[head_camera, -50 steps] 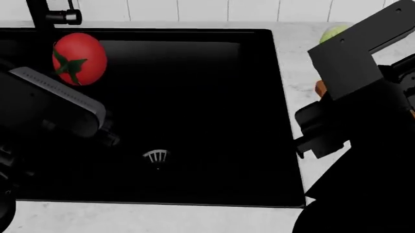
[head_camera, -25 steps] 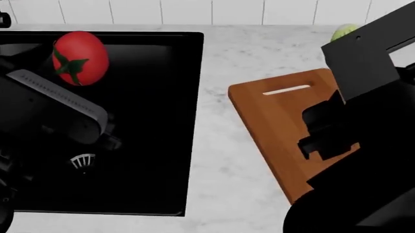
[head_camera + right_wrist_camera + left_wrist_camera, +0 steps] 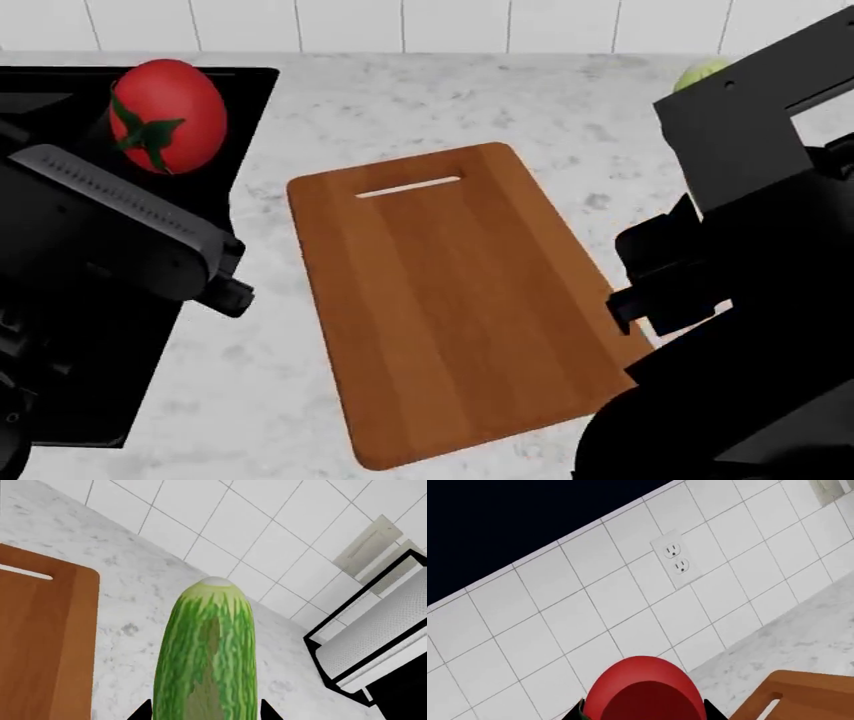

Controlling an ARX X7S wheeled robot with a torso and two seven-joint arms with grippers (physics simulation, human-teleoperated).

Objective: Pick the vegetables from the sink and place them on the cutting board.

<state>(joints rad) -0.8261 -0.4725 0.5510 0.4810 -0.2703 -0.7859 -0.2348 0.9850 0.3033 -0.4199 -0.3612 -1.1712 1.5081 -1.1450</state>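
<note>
My left gripper (image 3: pixel 644 713) is shut on the glossy red tomato (image 3: pixel 644 690), which hangs high at the left of the head view (image 3: pixel 167 115) over the black sink's (image 3: pixel 248 100) right edge. The light-green streaked cucumber (image 3: pixel 207 660) is clamped in my right gripper (image 3: pixel 205 713). In the head view only the cucumber's pale tip (image 3: pixel 697 72) shows behind the right arm. The reddish-brown cutting board (image 3: pixel 441 300) lies bare on the marble counter between the arms, slot handle at its far end. It also shows in both wrist views, board (image 3: pixel 804 695), board (image 3: pixel 40 640).
A white tiled wall with an outlet (image 3: pixel 675 557) backs the counter. A black-and-white appliance (image 3: pixel 373 640) stands on the counter beyond the cucumber. My left arm's grey housing (image 3: pixel 107 225) and my right arm's black links (image 3: pixel 747 250) cover the view's sides.
The head view has swung right: the sink slid off to the left and the whole cutting board came into sight. Both grippers keep their hold on tomato and cucumber.
</note>
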